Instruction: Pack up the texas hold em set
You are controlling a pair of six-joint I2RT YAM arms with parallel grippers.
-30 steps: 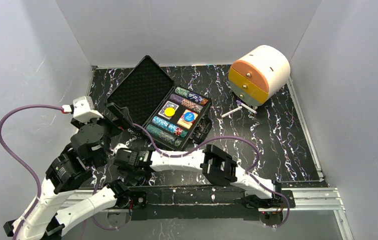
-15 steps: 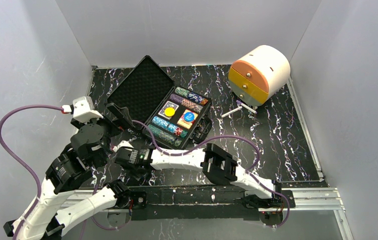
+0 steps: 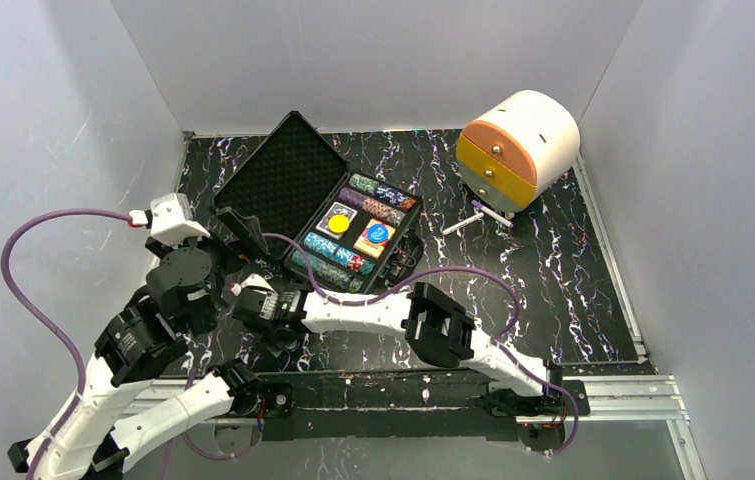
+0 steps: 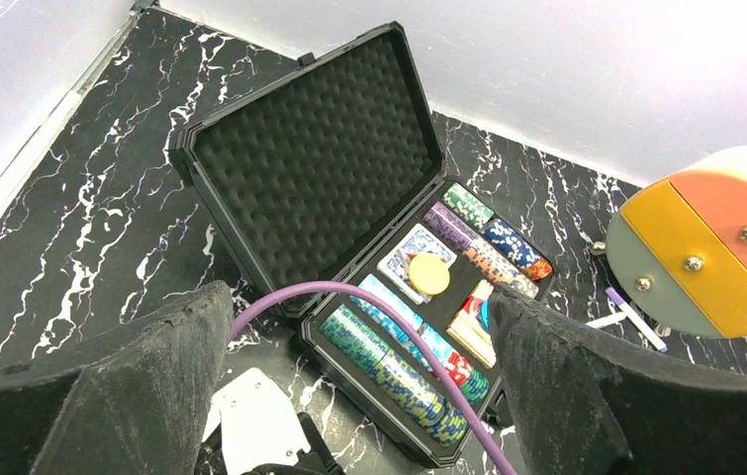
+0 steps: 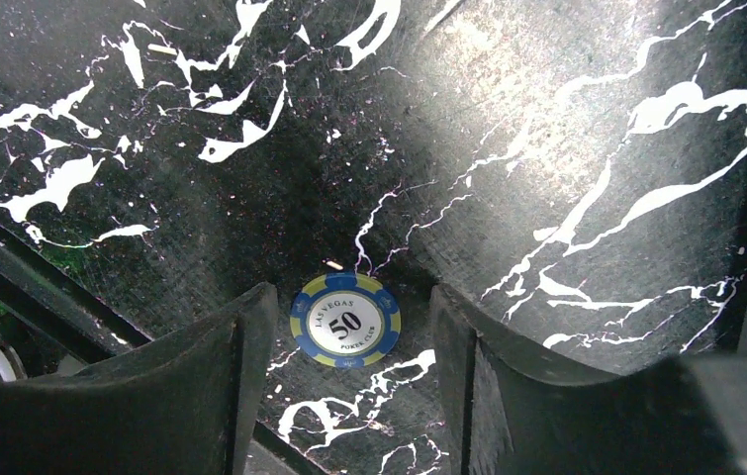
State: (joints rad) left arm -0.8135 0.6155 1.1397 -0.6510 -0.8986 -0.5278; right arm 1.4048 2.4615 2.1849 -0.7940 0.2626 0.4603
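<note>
The texas hold em set's black case (image 3: pixel 283 178) lies open at the back left, its foam lid (image 4: pixel 315 168) laid back. Its tray holds multicoloured chip rows (image 4: pixel 399 366), card decks and a yellow round button (image 4: pixel 428 274). My left gripper (image 4: pixel 357 297) hangs open wide just in front of the case, holding nothing. A loose blue-and-yellow "50" chip (image 5: pixel 345 321) lies flat on the table. My right gripper (image 5: pixel 349 295) stands open over it, one finger on each side, with a small gap to the chip on both sides.
A cream-and-orange round drawer box (image 3: pixel 518 150) stands at the back right, with a white and purple pen (image 3: pixel 473 218) in front of it. A purple cable (image 4: pixel 280 297) arcs across the case's near corner. Grey walls close in on the left, back and right.
The right wrist has shifted slightly forward and right, toward the case. The left arm has edged a little downward. The case and its contents have not moved.
</note>
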